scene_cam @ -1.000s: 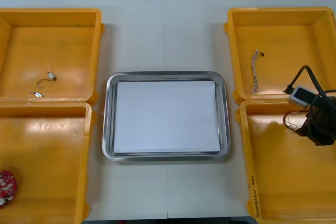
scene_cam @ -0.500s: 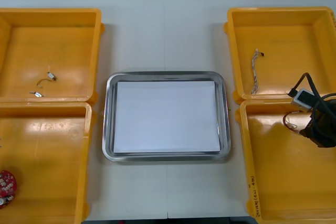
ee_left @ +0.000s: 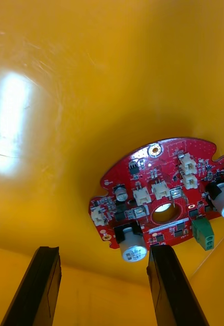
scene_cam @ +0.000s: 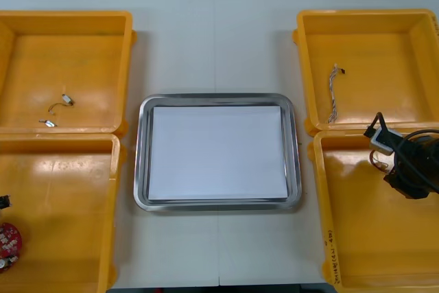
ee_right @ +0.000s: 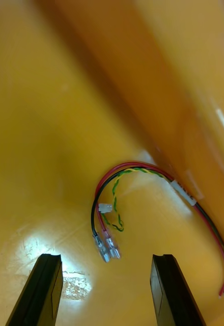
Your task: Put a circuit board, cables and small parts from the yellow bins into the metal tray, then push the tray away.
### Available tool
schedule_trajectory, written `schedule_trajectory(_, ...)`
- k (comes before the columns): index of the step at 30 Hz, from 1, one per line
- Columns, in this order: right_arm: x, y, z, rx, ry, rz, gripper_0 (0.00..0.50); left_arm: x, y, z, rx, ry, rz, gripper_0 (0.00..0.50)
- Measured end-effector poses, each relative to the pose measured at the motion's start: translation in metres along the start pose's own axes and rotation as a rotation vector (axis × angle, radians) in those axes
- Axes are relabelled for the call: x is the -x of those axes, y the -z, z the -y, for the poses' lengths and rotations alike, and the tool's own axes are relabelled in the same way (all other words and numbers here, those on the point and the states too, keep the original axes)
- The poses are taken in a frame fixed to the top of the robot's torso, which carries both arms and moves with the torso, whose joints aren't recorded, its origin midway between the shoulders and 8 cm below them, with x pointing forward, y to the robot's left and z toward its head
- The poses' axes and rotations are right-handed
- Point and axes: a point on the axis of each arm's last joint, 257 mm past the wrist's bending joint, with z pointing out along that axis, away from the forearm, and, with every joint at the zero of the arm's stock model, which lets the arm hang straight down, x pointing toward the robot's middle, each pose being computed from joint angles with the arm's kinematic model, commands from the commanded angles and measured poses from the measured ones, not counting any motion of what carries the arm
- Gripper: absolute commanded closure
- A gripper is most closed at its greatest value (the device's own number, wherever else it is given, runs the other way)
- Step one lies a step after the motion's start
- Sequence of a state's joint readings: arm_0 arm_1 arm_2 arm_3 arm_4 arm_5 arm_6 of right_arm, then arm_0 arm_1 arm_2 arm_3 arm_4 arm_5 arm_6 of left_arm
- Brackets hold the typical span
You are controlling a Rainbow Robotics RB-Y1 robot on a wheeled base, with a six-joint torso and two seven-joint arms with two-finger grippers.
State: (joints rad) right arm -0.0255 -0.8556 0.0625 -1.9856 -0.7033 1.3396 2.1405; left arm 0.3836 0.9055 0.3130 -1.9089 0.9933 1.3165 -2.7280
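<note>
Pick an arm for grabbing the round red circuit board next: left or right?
Left. The left gripper hangs over the circuit board in the near left bin, fingers open. The right gripper is across the table, open over the red and yellow cable.

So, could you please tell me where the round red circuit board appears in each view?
Front view: the round red circuit board lies at the picture's left edge, low down, in the near left yellow bin.
Left wrist view: the board lies on that bin's floor, just beyond the open left tool.
Right wrist view: this one faces a red and yellow cable instead.
Shared landmark: the near left yellow bin's floor.
</note>
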Motion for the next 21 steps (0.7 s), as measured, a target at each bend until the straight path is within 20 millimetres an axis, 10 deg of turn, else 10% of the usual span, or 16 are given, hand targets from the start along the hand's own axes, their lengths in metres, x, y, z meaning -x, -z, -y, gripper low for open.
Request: schedule_trajectory(21, -0.003, -0.018, 0.006, -0.006, -0.022, 0.040, 0.000, -0.015, -0.012, 0.013, 0.019, 0.028, -0.028, 0.000)
